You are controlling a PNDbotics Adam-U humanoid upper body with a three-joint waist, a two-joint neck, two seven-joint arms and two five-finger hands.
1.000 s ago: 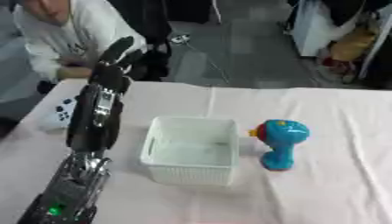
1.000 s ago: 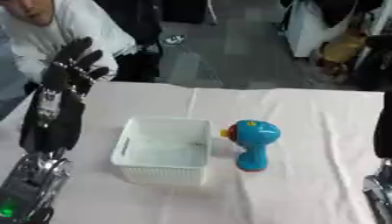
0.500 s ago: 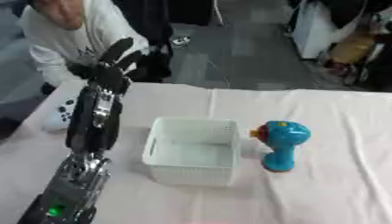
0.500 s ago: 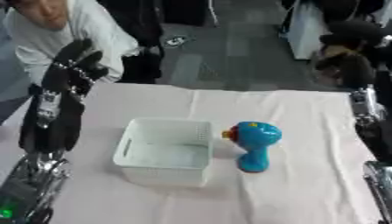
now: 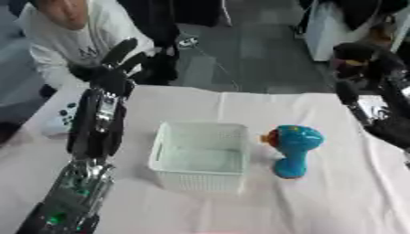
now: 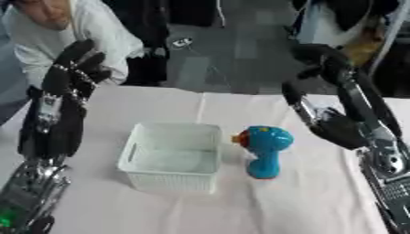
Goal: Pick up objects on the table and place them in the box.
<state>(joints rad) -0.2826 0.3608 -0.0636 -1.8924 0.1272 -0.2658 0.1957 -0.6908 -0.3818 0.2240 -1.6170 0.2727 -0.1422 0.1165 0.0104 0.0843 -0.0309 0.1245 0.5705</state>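
One blue toy (image 6: 262, 150) beside white basket (image 6: 171, 155), below right robot hand (image 6: 332, 125), fingers relaxed, holding nothing

I see the box (image 5: 202, 155) mid-desk (image 5: 320, 210), the toy (image 5: 292, 148) just right of it, a controller (image 5: 62, 119) far left.

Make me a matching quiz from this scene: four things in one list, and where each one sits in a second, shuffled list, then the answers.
Things:
1. white basket
2. blue toy
3. left hand
4. right hand

Places:
A. raised at the table's far right
B. middle of the table, empty
C. raised at the table's far left
D. lying just right of the basket

Pairs: 1-B, 2-D, 3-C, 4-A
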